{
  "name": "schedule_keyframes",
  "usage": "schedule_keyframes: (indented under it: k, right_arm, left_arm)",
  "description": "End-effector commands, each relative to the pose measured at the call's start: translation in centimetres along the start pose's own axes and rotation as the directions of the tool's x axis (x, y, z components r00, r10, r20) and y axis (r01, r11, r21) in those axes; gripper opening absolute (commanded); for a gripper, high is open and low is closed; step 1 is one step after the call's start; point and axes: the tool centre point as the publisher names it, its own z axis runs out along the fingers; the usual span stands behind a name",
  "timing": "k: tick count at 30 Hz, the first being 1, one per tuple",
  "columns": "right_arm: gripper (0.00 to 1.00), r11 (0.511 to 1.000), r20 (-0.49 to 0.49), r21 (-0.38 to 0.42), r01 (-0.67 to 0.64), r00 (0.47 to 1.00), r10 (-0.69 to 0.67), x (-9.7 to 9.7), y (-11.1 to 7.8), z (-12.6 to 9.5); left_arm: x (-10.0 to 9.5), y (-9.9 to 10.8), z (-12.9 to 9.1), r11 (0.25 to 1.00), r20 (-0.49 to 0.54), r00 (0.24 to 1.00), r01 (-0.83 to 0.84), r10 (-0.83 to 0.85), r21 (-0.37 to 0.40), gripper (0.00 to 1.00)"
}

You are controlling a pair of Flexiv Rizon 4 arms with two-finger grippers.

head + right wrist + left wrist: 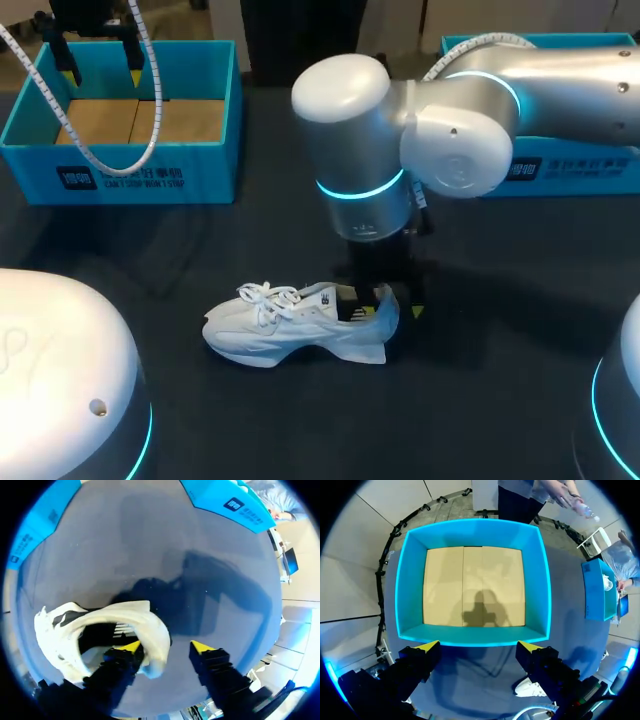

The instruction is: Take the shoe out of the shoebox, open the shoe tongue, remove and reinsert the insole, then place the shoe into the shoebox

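The white lace-up shoe [290, 325] lies on its sole on the dark table, toe to the left. My right gripper [393, 308] stands over its heel. In the right wrist view the right gripper [167, 647] is open: one finger is inside the shoe's mouth against the heel collar [155, 630], and the other is outside it, with a gap to the heel. The open blue shoebox [120, 170] with a tan floor stands at the back left. My left gripper [479, 645] hangs open above the shoebox's near wall [470, 636] with nothing between its fingers.
A second blue box [570, 170] stands at the back right, behind my right arm. Dark tabletop [480, 380] stretches around the shoe. The shoe's toe [527, 687] shows just past the left gripper's finger.
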Motion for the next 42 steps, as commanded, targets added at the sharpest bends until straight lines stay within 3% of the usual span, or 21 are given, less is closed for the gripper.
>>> schedule_keyframes:
  k: [1,7,12,17,22,23,27,28,38,42]
  right_arm:
    - [1.0,0.864,-0.059,-0.01,-0.503,0.863,0.502,-1.4,-0.9,-1.6]
    - [1.0,0.933,-0.136,0.01,-0.359,0.924,0.357,-2.6,-0.3,-4.7]
    - [1.0,0.994,-0.251,-0.033,-0.101,0.964,0.089,-4.2,0.7,-6.5]
    - [1.0,0.985,-0.302,-0.097,0.144,0.939,-0.167,-5.8,1.7,-7.7]
    - [1.0,0.909,-0.32,-0.159,0.384,0.851,-0.416,-6.8,2.6,-8.6]
    - [1.0,0.909,-0.32,-0.159,0.384,0.851,-0.416,-6.8,2.6,-8.6]
    - [1.0,0.74,-0.363,-0.261,0.62,0.648,-0.67,-7.0,3.7,-8.7]
    - [1.0,0.732,-0.358,-0.226,0.643,0.644,-0.676,-7.0,4.1,-8.4]
    - [1.0,0.732,-0.358,-0.226,0.643,0.644,-0.676,-7.0,4.1,-8.4]
    - [1.0,0.574,-0.318,-0.393,0.718,0.479,-0.818,-6.9,4.8,-9.0]
  left_arm:
    - [0.0,0.0,0.0,1.0,0.001,1.0,0.0,0.0,-0.001,1.0]
    - [0.0,0.0,0.0,1.0,0.001,1.0,0.0,0.0,-0.001,1.0]
    - [0.0,0.0,0.0,1.0,0.001,1.0,0.0,0.0,-0.001,1.0]
    - [0.0,0.0,0.0,1.0,0.001,1.0,0.0,0.0,-0.001,1.0]
    - [0.0,0.0,0.0,1.0,0.001,1.0,0.0,0.0,-0.001,1.0]
    - [0.0,0.0,0.0,1.0,0.001,1.0,0.0,0.0,-0.001,1.0]
    - [0.0,0.0,0.0,1.0,0.001,1.0,0.0,0.0,-0.001,1.0]
    - [0.0,0.0,0.0,1.0,0.001,1.0,0.0,0.0,-0.001,1.0]
    - [0.0,0.0,0.0,1.0,0.001,1.0,0.0,0.0,-0.001,1.0]
    - [0.0,0.0,0.0,1.0,0.001,1.0,0.0,0.0,-0.001,1.0]
